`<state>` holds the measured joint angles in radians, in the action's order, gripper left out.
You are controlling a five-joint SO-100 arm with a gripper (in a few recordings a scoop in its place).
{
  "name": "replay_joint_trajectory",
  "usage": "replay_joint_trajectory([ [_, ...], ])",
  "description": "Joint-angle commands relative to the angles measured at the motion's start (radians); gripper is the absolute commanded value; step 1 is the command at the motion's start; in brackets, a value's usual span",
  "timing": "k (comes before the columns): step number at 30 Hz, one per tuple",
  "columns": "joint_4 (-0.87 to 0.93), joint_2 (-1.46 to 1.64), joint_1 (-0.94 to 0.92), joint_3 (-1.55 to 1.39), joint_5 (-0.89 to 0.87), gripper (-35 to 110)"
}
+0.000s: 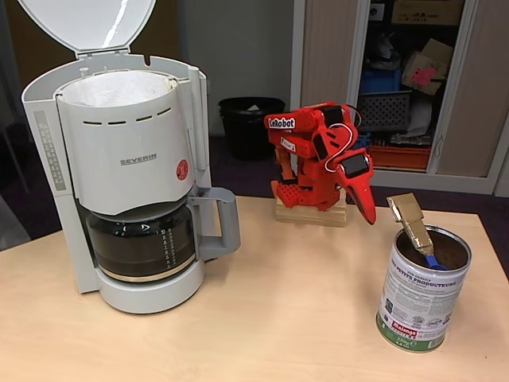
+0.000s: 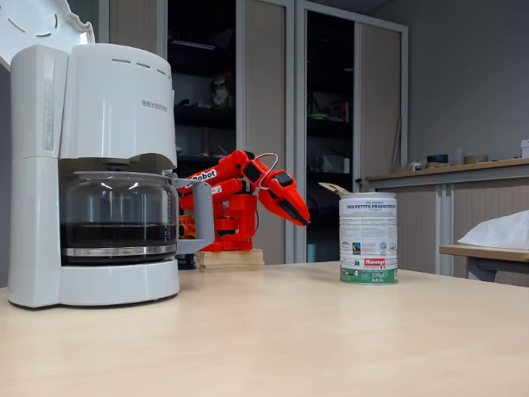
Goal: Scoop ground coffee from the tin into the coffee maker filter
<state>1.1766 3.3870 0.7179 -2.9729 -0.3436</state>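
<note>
The red two-finger gripper (image 1: 367, 208) hangs closed and empty, apart from the shiny white-labelled tin (image 1: 421, 296), whose brown-handled scoop (image 1: 413, 223) stands in dark ground coffee (image 1: 453, 251). Next: grasp it. The white paper filter (image 1: 119, 87) sits well apart.

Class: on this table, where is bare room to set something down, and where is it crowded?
Free: the wide strip of table between the coffee maker and the tin, and the front edge. Crowded: the gap between the red arm's tool and the tin.

coffee maker (image 1: 127, 159) left | arm (image 1: 318, 151) behind, centre | tin (image 1: 421, 290) right, scoop (image 1: 415, 227) inside
</note>
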Motion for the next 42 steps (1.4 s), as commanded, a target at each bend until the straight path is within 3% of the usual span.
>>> replay_joint_trajectory([
  [1,0.1,0.017,-0.008,0.133,-0.015,0],
  [7,0.249,0.015,-0.008,0.305,-0.052,0],
  [15,0.216,-0.025,-0.051,0.379,-0.032,0],
  [16,0.199,-0.026,-0.055,0.39,0.014,2],
  [18,0.158,-0.032,-0.063,0.407,0.106,22],
  [25,0.147,-0.086,-0.032,0.41,0.166,4],
  [28,0.14,-0.109,-0.032,0.397,0.193,7],
  [31,0.114,-0.112,-0.014,0.356,0.219,21],
  [42,0.021,-0.175,0.008,0.276,0.245,39],
])
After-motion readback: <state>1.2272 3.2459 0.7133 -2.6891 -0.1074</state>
